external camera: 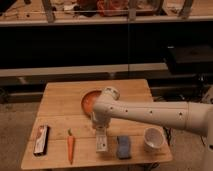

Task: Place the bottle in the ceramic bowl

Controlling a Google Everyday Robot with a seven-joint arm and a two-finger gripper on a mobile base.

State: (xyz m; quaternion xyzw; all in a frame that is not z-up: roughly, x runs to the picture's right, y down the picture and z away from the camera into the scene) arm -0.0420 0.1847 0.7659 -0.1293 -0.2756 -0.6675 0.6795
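A light wooden tabletop (60, 107) carries most of the things, standing in front of dark shelving. The robot's white arm (150, 114) reaches in from the right edge of the view and crosses over the tabletop toward its middle. At the arm's end, the hand (100, 131) points downward over the small slim whitish bottle with a pale label (101, 143). Whether the hand is spread or closed, and whether it touches the bottle at all, cannot be told, since the wrist covers it from this angle.

The bottle is seen near the tabletop's front edge, its length running front to back, directly below the hand. To its left, a little apart, lies an orange carrot with a green top (70, 147), roughly parallel to the bottle. Further left, near the front left corner, rests a flat dark rectangular object with a red edge (40, 139). Just to the right of the bottle sits a blue sponge (123, 147), and right of that stands a white round cup (153, 138), close to the front right corner.

Behind the bottle, toward the middle of the tabletop, sits the reddish-orange ceramic bowl (88, 101). The arm's rounded joint covers the bowl's right part, so only its left portion shows. The bottle is outside the bowl, on the side nearer the tabletop's front edge.
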